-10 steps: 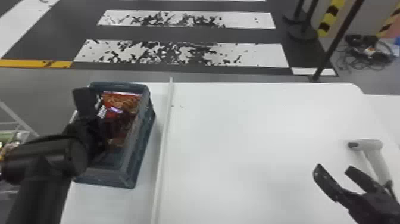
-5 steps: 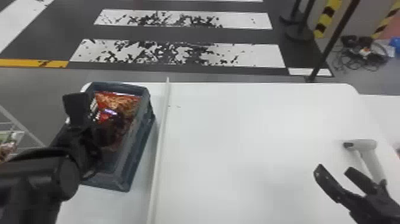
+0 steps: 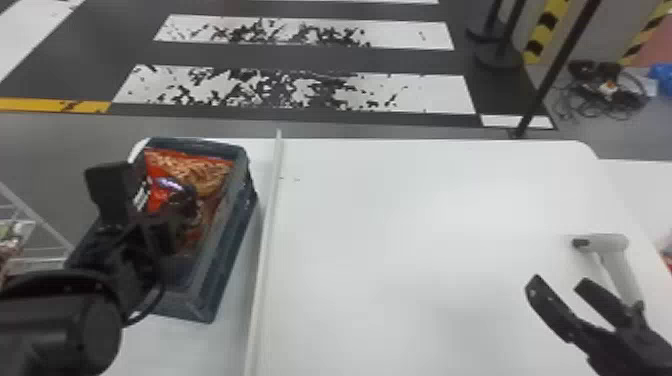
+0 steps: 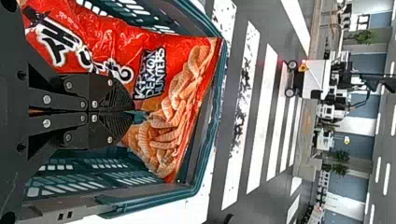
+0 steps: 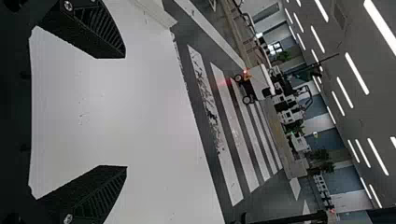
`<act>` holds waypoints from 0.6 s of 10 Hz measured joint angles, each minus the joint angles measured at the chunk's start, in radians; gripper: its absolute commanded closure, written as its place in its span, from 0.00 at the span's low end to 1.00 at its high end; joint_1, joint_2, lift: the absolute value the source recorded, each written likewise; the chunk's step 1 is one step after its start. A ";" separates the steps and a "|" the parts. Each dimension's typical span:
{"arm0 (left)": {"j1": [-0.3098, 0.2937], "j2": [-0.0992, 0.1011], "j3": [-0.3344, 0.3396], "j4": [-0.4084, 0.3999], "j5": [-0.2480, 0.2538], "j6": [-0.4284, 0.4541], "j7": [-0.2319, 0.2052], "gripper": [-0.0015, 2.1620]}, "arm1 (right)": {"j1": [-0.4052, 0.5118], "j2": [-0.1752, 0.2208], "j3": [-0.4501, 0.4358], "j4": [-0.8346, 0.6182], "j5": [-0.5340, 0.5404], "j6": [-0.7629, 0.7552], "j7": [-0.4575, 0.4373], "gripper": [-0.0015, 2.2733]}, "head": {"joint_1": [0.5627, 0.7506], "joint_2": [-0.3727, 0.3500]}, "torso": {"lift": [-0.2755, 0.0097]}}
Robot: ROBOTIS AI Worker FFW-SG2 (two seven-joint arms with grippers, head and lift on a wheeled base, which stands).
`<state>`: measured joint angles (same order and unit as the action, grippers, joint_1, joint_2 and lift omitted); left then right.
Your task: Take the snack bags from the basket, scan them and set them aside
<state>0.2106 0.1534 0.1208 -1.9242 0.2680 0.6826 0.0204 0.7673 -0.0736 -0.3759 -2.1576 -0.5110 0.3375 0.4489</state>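
Over the white table, the left pincer is together by a snack bag, the right pincer apart.

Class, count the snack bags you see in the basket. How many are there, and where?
1. The red snack bag is inside the basket, partly covered from view by the left gripper. More bags may be hidden underneath.

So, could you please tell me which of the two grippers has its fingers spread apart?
The right gripper, over the table near the scanner in the head view: its fingers stand apart, while the left gripper, at the basket, has its together.
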 measured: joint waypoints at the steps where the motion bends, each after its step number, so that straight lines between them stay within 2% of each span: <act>1: 0.012 0.000 -0.002 -0.018 -0.006 -0.004 0.011 0.99 | 0.001 0.000 -0.001 0.000 -0.003 -0.002 0.006 0.03 | 0.70 0.52 | 0.70; 3: 0.028 0.000 0.001 -0.054 -0.027 -0.005 0.026 0.99 | 0.004 0.000 -0.004 -0.002 -0.007 -0.007 0.010 0.03 | 0.70 0.53 | 0.70; 6: 0.051 0.000 0.017 -0.133 -0.028 -0.005 0.035 0.99 | 0.011 0.000 -0.018 -0.004 -0.024 -0.013 0.016 0.03 | 0.70 0.53 | 0.70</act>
<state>0.2618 0.1534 0.1376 -2.0569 0.2402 0.6773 0.0554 0.7781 -0.0736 -0.3936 -2.1612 -0.5352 0.3247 0.4648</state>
